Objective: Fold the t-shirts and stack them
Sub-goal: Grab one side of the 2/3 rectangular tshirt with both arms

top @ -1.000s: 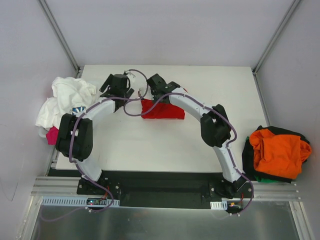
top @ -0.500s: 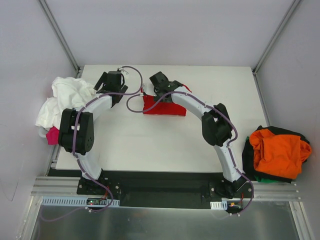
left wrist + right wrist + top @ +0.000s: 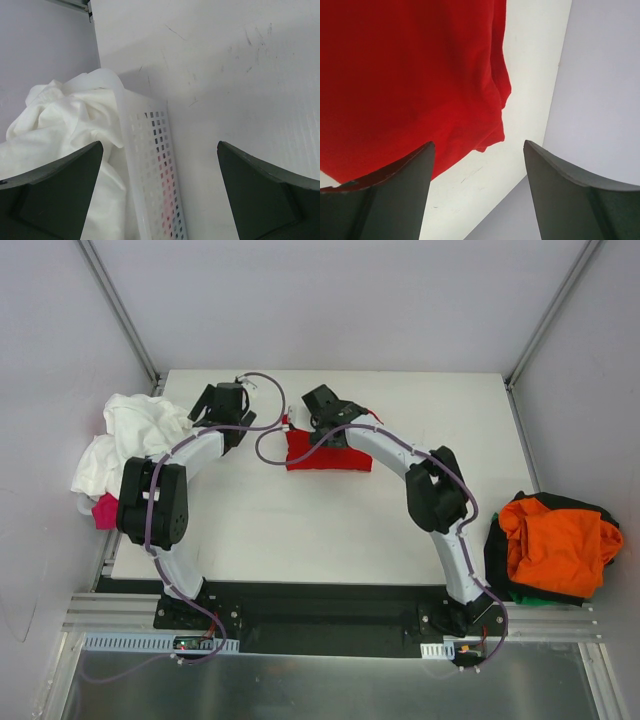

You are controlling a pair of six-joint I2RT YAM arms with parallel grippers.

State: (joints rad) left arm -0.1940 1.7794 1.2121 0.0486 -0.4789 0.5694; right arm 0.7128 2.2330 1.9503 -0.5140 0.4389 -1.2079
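— Where is the red t-shirt (image 3: 325, 460), and how will it handle?
— Look past the orange t-shirt (image 3: 555, 540) heaped off the bench's (image 3: 300, 530) right edge. The red one lies flat, mid-bench. I judge it soft, light and limp, so pinch a hem or corner, not the middle.
— Which way does it run?
— Long axis left to right. Your right gripper (image 3: 325, 408) hangs over its far edge, fingers (image 3: 380, 195) apart and empty. The left gripper (image 3: 222, 405) is also spread, just right of the white t-shirt (image 3: 60, 120) in its basket (image 3: 155, 165).

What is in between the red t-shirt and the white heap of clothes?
In the top view, the left arm and a loop of its purple cable sit between the white heap and the red t-shirt, over bare table.
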